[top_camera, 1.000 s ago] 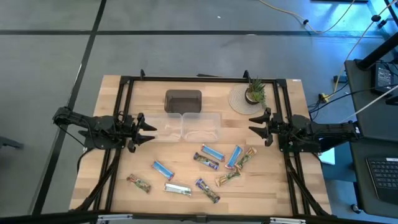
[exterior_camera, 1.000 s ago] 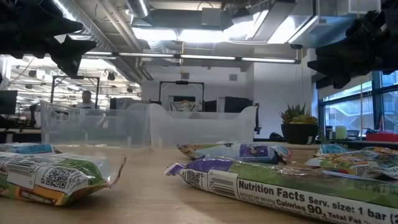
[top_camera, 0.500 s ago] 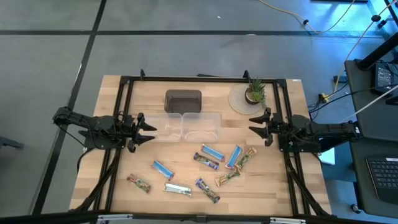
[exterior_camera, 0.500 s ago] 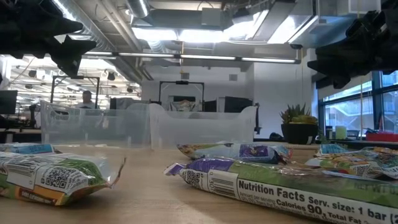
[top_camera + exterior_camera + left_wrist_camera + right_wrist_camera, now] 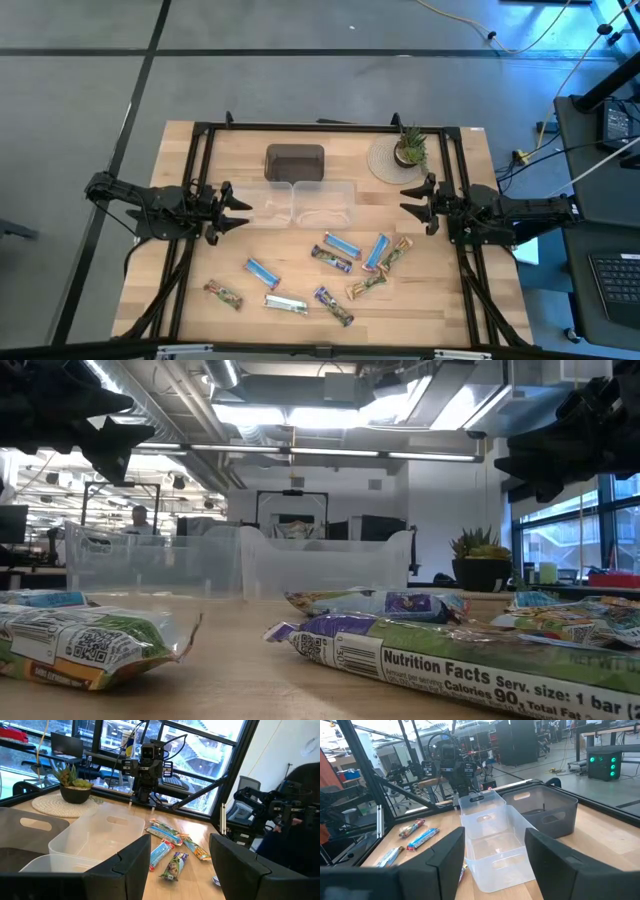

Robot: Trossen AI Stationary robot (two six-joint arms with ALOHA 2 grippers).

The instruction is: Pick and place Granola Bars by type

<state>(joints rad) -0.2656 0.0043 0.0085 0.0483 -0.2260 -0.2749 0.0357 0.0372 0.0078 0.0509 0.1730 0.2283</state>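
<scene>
Grey floor (image 5: pixel 300 70), ceiling strip lights (image 5: pixel 300 415), possibly office beyond.

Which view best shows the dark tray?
The high view: the dark tray is seen whole from above, behind the two clear tubs. The right wrist view shows its side wall and handle slot; the left wrist view only a part; the low view hides it.
</scene>
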